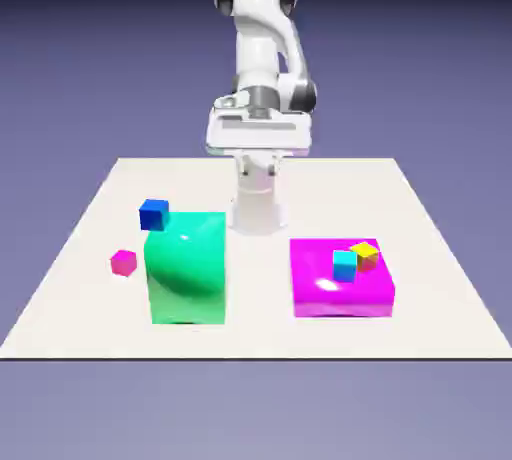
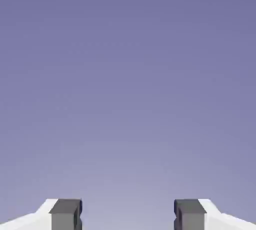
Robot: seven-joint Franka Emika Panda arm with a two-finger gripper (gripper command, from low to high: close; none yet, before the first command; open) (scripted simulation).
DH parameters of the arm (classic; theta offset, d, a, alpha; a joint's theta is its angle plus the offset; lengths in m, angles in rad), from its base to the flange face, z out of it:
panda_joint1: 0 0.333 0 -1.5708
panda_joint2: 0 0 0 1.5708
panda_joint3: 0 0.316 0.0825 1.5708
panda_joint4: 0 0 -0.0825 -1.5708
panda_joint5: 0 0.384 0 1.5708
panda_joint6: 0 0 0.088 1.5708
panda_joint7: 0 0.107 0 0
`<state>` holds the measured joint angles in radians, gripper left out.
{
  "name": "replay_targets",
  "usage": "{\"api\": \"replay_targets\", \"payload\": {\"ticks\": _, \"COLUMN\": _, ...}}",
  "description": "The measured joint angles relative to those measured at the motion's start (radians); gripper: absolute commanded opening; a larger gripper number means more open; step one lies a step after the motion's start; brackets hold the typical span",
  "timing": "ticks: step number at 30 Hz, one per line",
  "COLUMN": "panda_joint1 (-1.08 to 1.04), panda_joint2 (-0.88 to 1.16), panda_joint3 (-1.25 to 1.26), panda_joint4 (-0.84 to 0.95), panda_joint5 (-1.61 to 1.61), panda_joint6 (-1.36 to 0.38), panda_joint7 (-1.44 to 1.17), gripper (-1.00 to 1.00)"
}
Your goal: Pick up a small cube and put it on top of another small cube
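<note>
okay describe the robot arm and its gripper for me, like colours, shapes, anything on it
The glossy white robot arm is built of rounded, tube-like segments with dark grey to black caps at the joints. Its wide, flat white hand block carries grey striping along the top. In the hand view, the two-finger gripper shows white wedge-shaped finger bodies ending in small square dark grey fingertips. No cables or printed markings are visible.

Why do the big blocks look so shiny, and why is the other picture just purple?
Exterior view: soft white glare patches sit on the large green block and the flat magenta block; edges look slightly soft. Hand view: only plain backdrop beyond the open gripper, evenly lit, paler toward the bottom.
</note>
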<state>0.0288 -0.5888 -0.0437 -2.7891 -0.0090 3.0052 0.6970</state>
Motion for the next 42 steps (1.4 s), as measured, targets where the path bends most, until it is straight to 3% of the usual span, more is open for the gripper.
{"api": "replay_targets", "payload": {"ticks": 42, "panda_joint1": 0.584, "panda_joint2": -0.653, "panda_joint3": -1.522, "panda_joint4": 0.728, "panda_joint5": -0.313, "panda_joint6": -1.108, "panda_joint7": -1.531, "gripper": 0.0}}
